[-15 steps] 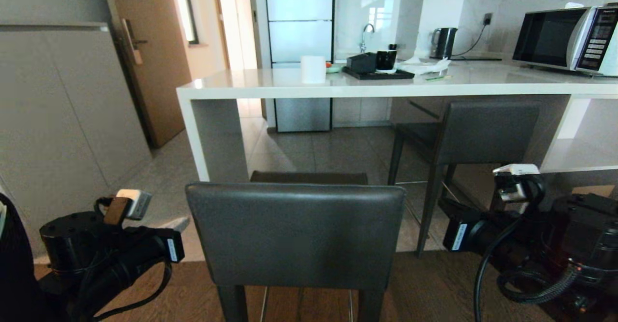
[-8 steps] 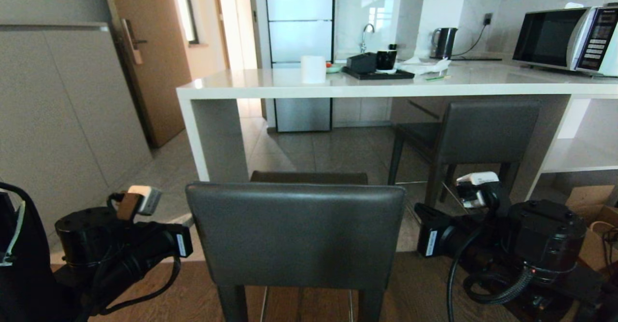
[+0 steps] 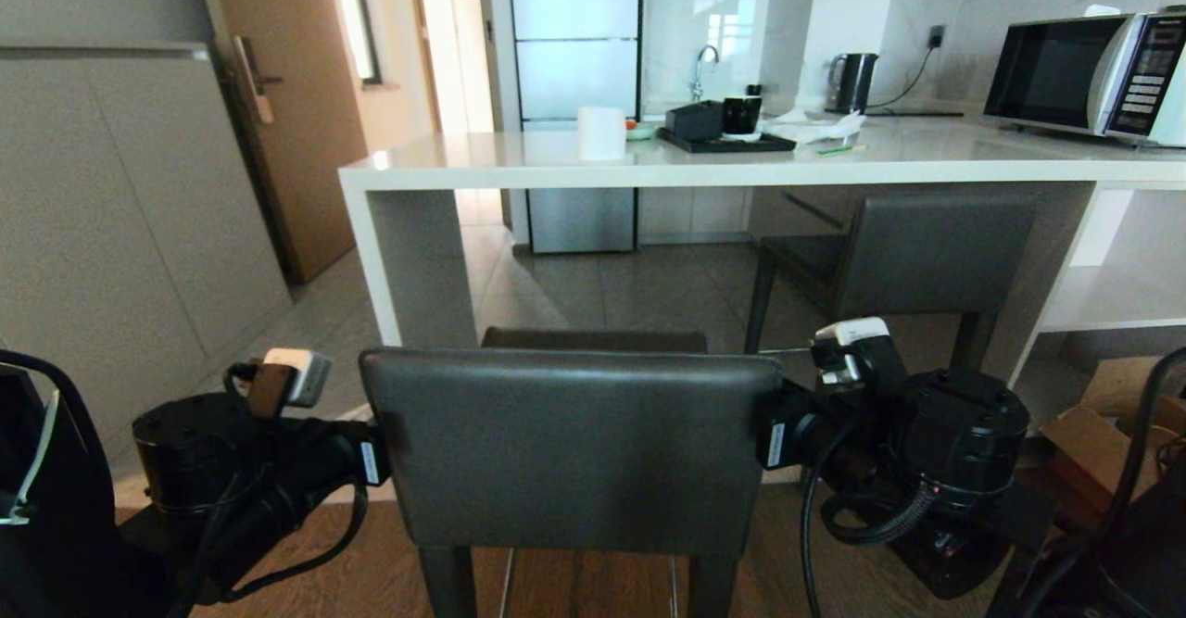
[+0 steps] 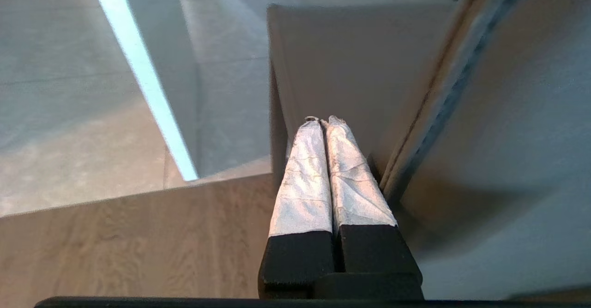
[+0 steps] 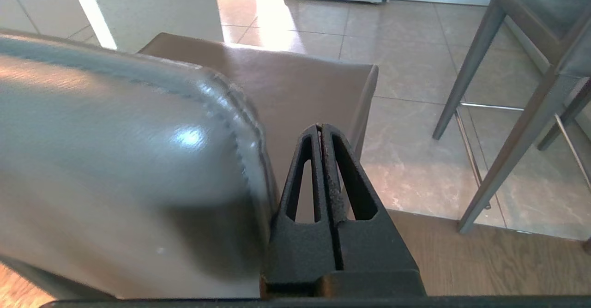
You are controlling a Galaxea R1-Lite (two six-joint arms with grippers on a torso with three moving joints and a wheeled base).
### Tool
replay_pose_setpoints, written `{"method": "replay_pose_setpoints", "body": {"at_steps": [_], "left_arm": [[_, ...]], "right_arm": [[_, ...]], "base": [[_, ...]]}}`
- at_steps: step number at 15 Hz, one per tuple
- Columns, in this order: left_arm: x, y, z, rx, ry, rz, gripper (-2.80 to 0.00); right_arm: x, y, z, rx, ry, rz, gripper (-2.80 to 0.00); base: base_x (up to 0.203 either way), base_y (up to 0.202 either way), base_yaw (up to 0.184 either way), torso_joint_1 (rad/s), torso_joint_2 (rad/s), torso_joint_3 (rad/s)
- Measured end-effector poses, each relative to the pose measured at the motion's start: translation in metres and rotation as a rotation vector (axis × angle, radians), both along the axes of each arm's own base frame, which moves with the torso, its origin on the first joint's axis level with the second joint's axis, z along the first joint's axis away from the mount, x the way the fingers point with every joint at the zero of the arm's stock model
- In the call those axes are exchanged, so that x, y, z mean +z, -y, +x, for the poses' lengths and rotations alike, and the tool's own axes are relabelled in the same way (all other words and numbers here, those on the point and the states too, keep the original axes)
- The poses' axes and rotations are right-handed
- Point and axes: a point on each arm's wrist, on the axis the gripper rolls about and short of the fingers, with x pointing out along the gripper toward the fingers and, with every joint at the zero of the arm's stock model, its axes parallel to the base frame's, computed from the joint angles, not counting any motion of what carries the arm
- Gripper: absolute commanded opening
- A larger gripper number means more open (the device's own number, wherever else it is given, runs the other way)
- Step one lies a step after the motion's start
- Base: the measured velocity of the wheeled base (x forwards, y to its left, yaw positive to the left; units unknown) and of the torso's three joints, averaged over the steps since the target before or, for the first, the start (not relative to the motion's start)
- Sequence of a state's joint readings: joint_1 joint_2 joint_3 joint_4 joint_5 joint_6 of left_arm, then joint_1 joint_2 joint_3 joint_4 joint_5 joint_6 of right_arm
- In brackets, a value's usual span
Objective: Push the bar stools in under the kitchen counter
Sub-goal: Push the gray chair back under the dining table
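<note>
The near bar stool (image 3: 570, 447) stands out in front of the kitchen counter (image 3: 519, 173), its dark grey backrest facing me. A second bar stool (image 3: 931, 252) sits tucked under the counter at the right. My left arm (image 3: 357, 460) is against the backrest's left edge and my right arm (image 3: 778, 437) against its right edge. The left gripper (image 4: 324, 121) is shut and empty, lying beside the backrest (image 4: 508, 137) above the seat (image 4: 351, 68). The right gripper (image 5: 319, 128) is shut too, alongside the backrest's (image 5: 115, 160) other end.
On the counter stand a microwave (image 3: 1084, 76), a kettle (image 3: 852, 81), a black tray (image 3: 727, 143) and a white roll (image 3: 601, 132). Open white shelving (image 3: 1112, 294) is at the right end, with cardboard boxes (image 3: 1103, 433) below. A wooden door (image 3: 287, 108) is at the left.
Both arms have swung inward to the near stool's backrest, the right one much further, from the far right. The stool has not moved.
</note>
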State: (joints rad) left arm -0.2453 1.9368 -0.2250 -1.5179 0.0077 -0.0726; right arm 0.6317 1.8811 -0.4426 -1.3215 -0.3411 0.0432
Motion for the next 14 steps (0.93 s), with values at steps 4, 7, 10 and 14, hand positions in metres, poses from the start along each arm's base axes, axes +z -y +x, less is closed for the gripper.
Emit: {"method": "replay_pose_setpoints", "body": {"at_steps": [4, 7, 10, 14], "left_arm": [[0.002, 0.008, -0.002, 0.001, 0.009, 0.004, -2.8], [-0.001, 0.007, -0.008, -0.004, -0.008, 0.009, -2.8], [-0.003, 0.008, -0.013, -0.011, -0.025, 0.013, -2.8], [-0.01, 0.013, -0.017, -0.029, -0.056, 0.02, -2.8]], "right_arm": [[-0.002, -0.005, 0.007, -0.002, 0.003, 0.0, -2.8], [-0.002, -0.013, 0.018, 0.001, 0.023, -0.018, -2.8], [-0.004, -0.023, 0.03, 0.006, 0.05, -0.037, -2.8], [-0.007, -0.035, 0.04, 0.016, 0.063, -0.045, -2.8]], "base": [[0.0, 0.0, 0.0, 0.0, 0.0, 0.0], [0.0, 0.0, 0.0, 0.0, 0.0, 0.0], [0.0, 0.0, 0.0, 0.0, 0.0, 0.0], [0.0, 0.0, 0.0, 0.0, 0.0, 0.0]]}}
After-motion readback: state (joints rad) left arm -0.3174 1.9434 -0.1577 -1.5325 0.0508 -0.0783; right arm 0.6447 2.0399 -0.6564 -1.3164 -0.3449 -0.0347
